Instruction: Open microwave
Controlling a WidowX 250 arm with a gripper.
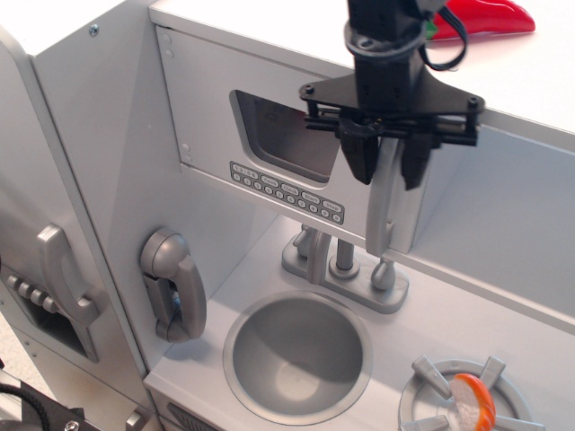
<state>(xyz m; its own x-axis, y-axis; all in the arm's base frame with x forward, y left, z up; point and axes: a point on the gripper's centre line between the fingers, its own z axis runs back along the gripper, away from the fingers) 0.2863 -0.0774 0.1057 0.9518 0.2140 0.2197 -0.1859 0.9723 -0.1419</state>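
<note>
The microwave (216, 99) is the grey-white box at the top of the toy kitchen. Its flat door has a rounded window (283, 135), a strip of small buttons (287, 191) below it, and a vertical silver handle (386, 206) at its right edge. The door lies flush with the box. My black gripper (387, 166) comes down from above. Its two fingers (359, 160) sit against the left and right sides of the handle's upper part, shut on it.
A silver phone handset (175, 287) hangs on the left wall. A faucet (346, 265) and a round sink (298, 355) lie below the microwave. A burner (431, 377) with an orange item is at the lower right. A red pepper (485, 16) lies on top.
</note>
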